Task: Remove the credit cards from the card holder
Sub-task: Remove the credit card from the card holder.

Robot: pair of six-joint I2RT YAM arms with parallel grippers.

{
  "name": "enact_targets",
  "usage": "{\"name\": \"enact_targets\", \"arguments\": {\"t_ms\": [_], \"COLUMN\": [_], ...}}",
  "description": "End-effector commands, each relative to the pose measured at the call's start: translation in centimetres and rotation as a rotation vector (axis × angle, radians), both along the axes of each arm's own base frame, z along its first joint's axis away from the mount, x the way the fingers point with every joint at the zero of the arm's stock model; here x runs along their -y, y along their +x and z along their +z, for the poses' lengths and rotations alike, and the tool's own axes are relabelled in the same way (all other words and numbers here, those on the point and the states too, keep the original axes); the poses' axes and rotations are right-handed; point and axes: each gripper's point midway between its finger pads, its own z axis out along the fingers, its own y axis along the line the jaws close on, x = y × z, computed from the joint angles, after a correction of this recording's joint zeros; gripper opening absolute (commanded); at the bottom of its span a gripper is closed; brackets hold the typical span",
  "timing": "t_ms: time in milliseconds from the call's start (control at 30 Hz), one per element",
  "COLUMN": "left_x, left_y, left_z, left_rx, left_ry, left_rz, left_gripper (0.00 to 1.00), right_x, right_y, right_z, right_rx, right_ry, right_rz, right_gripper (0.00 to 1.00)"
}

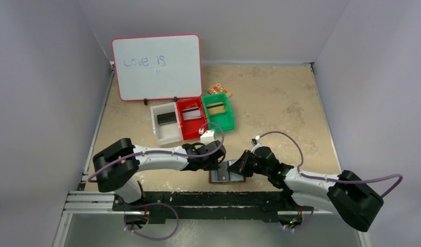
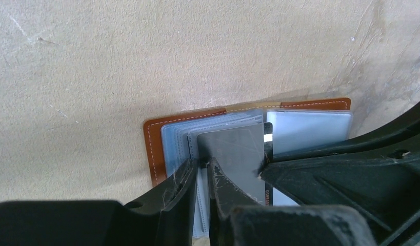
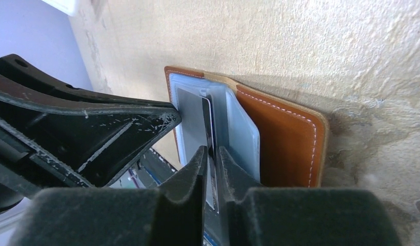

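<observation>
The tabletop [image 1: 280,103] was beige and mottled. A whiteboard [image 1: 158,67] stood at the upper left of the overhead view.

Three bins sat in a touching row just below the whiteboard, at centre frame:
- The white bin [image 1: 158,135] held one dark card [image 1: 167,118].
- The red bin [image 1: 187,131] held one silvery-grey card [image 1: 191,112].
- The green bin [image 1: 226,123] held one gold-olive card [image 1: 215,108].

The card holder [image 1: 226,176] lay open on the tabletop at lower centre, below the bins and apart from them. Its brown cover was down and its pale blue-grey pockets [image 2: 305,128] faced up.

The left claw [image 2: 202,171] entered from the left. Its fingers were drawn almost together, and they pinched a pale pocket leaf of the card holder.

The right claw [image 3: 212,159] entered from the right. It was likewise nearly closed, and it nipped the thin edge of a black card [image 2: 238,148] standing partly out of the pockets. The two claws were close beside each other over the holder.

An orange packet [image 1: 217,89] lay just above the green bin, partly hidden behind it.
</observation>
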Motion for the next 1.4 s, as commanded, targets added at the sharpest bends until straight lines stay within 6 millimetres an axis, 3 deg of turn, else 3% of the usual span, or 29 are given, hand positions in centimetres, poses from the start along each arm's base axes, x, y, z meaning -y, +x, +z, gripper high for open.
{"name": "enact_targets", "arguments": {"t_ms": [0, 133, 500, 833, 1267, 1367], "left_x": [-2.1, -2.2, -2.8, -2.0, -1.4, -1.3], "left_y": [-0.7, -0.7, -0.4, -0.2, -0.5, -0.5], "left_z": [-2.0, -2.0, -2.0, -1.7, -1.9, -1.9], "left_rx": [-0.012, -0.003, 0.018, 0.025, 0.014, 0.014], "left_ry": [0.116, 0.128, 0.153, 0.128, 0.118, 0.119], "left_rz": [-0.007, -0.005, 0.011, 0.008, -0.014, -0.016], "left_gripper": [0.13, 0.12, 0.08, 0.06, 0.03, 0.03], "right_x": [-0.1, -0.1, 0.8, 2.3, 1.2, 1.2], "right_y": [0.1, 0.1, 0.1, 0.0, -0.1, -0.1], "right_z": [0.8, 0.9, 0.0, -0.1, 0.1, -0.2], "right_rx": [0.008, 0.010, -0.020, -0.019, -0.043, -0.053], "right_ry": [0.045, 0.057, 0.032, 0.001, 0.070, 0.069], "right_rz": [-0.003, 0.003, -0.035, -0.091, -0.074, -0.078], "right_gripper": [0.10, 0.00, 0.00, 0.00, 0.27, 0.27]}}
